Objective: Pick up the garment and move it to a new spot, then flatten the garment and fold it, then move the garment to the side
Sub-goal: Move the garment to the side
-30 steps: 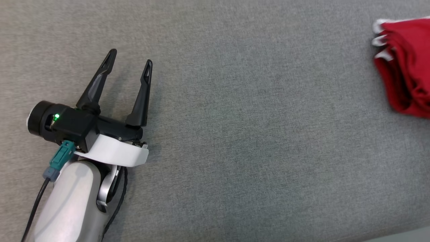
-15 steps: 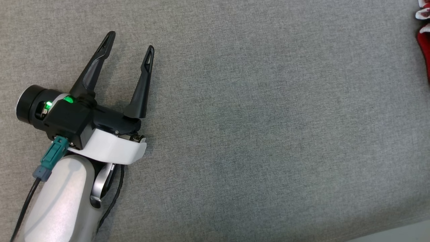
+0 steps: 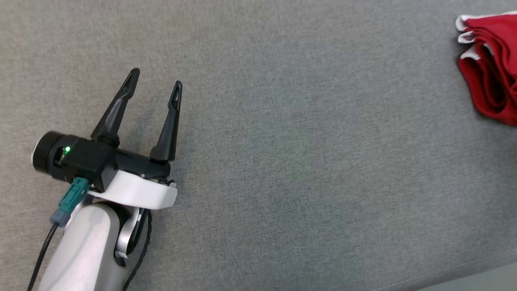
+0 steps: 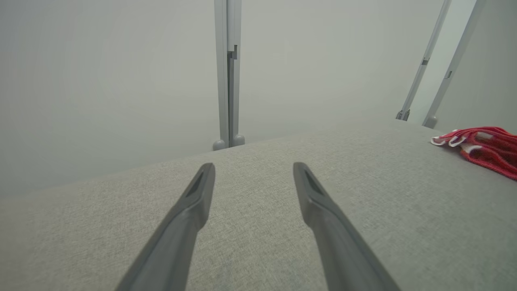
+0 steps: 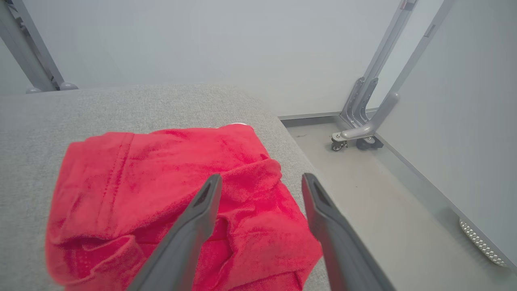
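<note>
From the head, the left tool hangs wide and empty over the grey fabric worktop, and the folded red garment lies at the far right edge. The left wrist view shows its fingers spread, with the garment well off to the right. In the right wrist view, the right tool stands wide over the garment, gripping nothing.

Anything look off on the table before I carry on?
The red garment lies bunched in uneven folds, not flat, at the right end of the grey table; in the right wrist view one corner reaches about to the edge, so it might slip. The right claw stands open over it, holding nothing. No damage shows.
</note>
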Available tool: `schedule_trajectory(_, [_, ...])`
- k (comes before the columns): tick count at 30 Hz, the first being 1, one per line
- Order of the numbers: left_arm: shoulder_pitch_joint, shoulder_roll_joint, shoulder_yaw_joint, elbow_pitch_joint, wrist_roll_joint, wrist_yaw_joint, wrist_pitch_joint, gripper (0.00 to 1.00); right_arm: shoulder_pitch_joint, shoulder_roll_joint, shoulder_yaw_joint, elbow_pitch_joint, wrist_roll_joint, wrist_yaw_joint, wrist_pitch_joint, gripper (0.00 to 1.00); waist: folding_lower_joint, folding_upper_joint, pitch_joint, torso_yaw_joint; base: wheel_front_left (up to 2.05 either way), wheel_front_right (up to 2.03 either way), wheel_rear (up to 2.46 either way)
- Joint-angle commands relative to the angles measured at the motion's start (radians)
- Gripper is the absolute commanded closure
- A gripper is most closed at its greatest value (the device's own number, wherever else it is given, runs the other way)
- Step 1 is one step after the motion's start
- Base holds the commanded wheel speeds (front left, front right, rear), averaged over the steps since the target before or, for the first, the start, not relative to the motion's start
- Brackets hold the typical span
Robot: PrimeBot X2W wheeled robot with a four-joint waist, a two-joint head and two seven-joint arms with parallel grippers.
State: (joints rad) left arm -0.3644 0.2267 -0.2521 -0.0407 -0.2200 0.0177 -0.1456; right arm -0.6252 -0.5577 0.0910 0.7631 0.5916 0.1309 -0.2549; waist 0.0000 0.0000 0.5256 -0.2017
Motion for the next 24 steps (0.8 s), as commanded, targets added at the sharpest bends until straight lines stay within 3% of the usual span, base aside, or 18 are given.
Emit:
schedule_trajectory(1, [0.016,-0.003,0.007,0.005,-0.007,0.007,-0.006,0.0,0.02,0.007,-0.011,-0.016,0.01,0.0,-0.007,0.0,0.0,0.0,-0.043,-0.001,0.0,0.0,0.0])
schedule_trajectory(7, [0.076,-0.015,0.021,0.029,-0.035,0.031,-0.018,0.0,0.119,0.086,-0.058,-0.14,-0.035,0.0,-0.011,0.0,0.0,0.0,-0.122,0.015,0.0,0.0,0.0])
schedule_trajectory(19, [0.169,-0.044,0.038,0.095,-0.087,0.061,-0.049,0.0,0.278,0.334,-0.073,-0.391,-0.212,0.0,0.004,0.0,0.0,0.0,-0.238,0.101,0.0,0.0,0.0])
schedule_trajectory(24, [0.197,-0.051,0.049,0.135,-0.104,0.068,-0.064,0.0,0.321,0.384,-0.058,-0.454,-0.246,0.0,0.028,0.0,0.0,0.0,-0.273,0.14,0.0,0.0,0.0])
